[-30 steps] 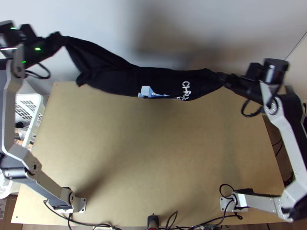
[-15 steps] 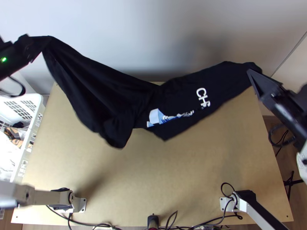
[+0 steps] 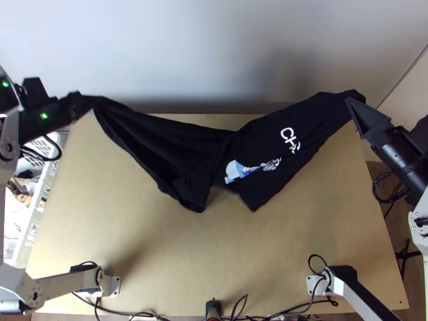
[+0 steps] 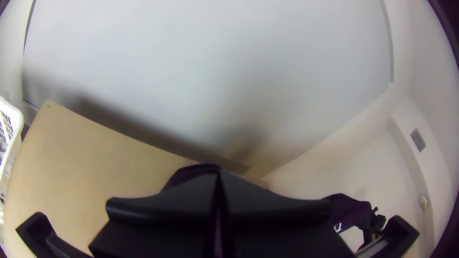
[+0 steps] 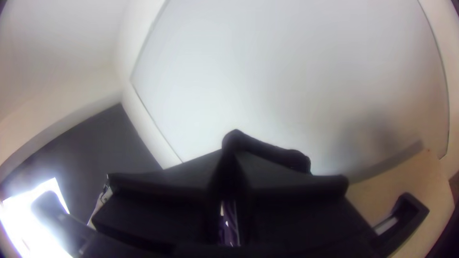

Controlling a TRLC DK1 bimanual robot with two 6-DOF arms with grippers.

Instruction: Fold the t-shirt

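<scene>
Everything lies about the table, our landmark. Above its far half we have the black t-shirt slung between two held ends, unfolded but gathered and sagging, its lower corners dipping over the table's middle. The white basket stands beside the table's left edge. Over the table's far left corner, the left gripper has its fingers pressed together on one end of the cloth; over the far right part, the right gripper pinches the other. The printed boat slants above the middle.

We judge this to be the spreading before any fold. We'd do well to keep both ends level and gently taut, let the lower edge touch first, then bring the grippers down together, drawing the cloth flat before letting go.

The folds hide part of the lettering. We can't tell which parts are pinched, or whether the lower corners touch the table.
</scene>
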